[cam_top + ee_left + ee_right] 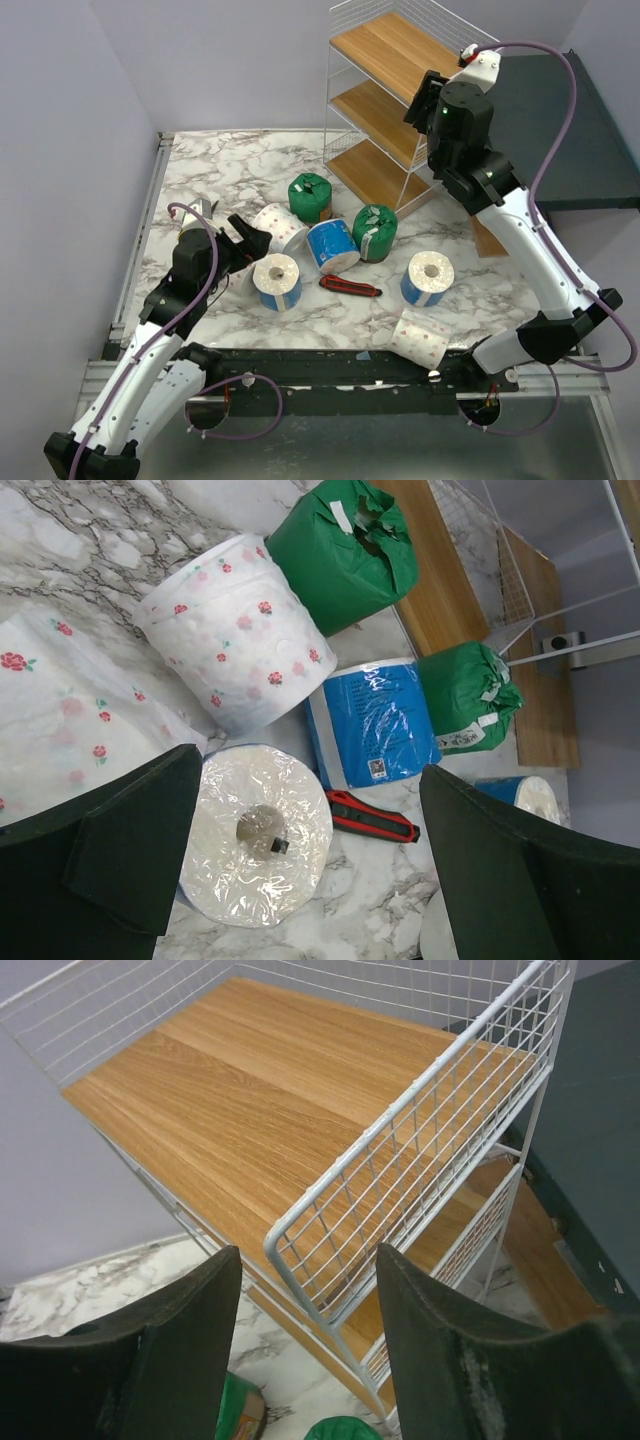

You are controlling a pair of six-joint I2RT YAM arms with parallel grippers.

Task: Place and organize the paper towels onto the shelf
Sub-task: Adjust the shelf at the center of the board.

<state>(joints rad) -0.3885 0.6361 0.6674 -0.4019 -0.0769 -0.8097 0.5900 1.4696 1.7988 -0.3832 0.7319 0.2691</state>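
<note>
Several paper towels lie on the marble table: two green-wrapped rolls (310, 197) (375, 232), a blue one on its side (332, 246), a white dotted roll (280, 225), two upright blue-wrapped rolls (277, 280) (428, 277), and a dotted one near the front edge (420, 337). My left gripper (248, 250) (310, 810) is open, well above the table. The upright roll (255, 845) is seen between its fingers (130, 850), close to the left one. Raised at the front corner of the shelf (385, 90) (260, 1090), my right gripper (418, 103) (305, 1270) is open and holds nothing.
A red-and-black utility knife (350, 287) (370, 817) lies between the rolls. A dark slab (560, 130) stands to the right of the shelf. Another dotted roll (50, 710) lies below my left fingers. Walls close the left and back sides.
</note>
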